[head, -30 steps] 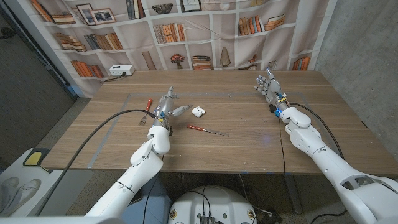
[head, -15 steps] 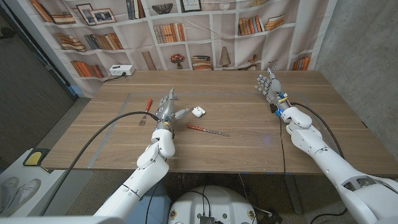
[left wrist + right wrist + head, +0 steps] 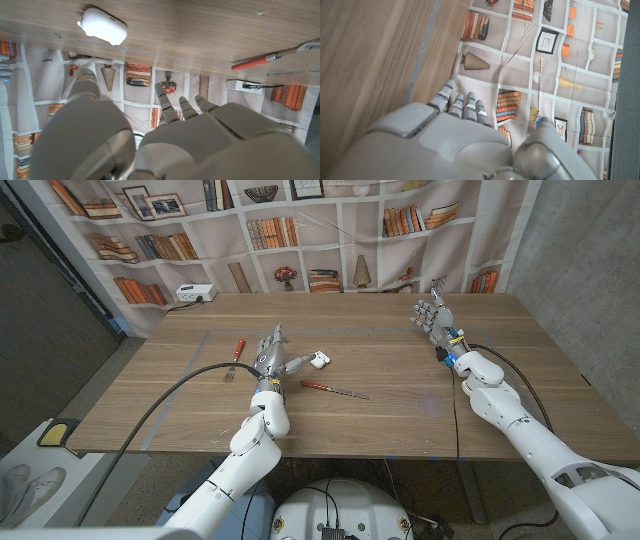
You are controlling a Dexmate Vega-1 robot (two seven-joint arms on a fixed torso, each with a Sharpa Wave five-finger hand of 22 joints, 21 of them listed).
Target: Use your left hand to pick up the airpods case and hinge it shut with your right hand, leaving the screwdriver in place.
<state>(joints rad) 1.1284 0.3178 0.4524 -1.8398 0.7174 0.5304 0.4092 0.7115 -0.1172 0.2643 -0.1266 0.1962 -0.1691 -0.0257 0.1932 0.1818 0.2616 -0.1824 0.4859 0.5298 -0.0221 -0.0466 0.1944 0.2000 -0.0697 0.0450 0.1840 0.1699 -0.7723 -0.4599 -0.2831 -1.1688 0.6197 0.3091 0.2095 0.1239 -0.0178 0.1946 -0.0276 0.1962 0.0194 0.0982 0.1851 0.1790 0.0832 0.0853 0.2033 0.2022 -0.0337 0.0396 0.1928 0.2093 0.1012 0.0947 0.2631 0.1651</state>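
White airpods case [image 3: 318, 360], small and rounded, lying on the wooden table [image 3: 400, 370] near centre, slightly left. Lid state too small to tell in head view; looks like a closed rounded pod in left wrist view [image 3: 103, 25]. Screwdriver [image 3: 333, 389] at about 5 o'clock from case, just beside it: red handle, thin metal shaft, lying flat, apart from case.

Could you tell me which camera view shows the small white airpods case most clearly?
The left wrist view: the small white airpods case looks large and unobstructed on the wooden table. In the head view it is a tiny white shape by the left hand.
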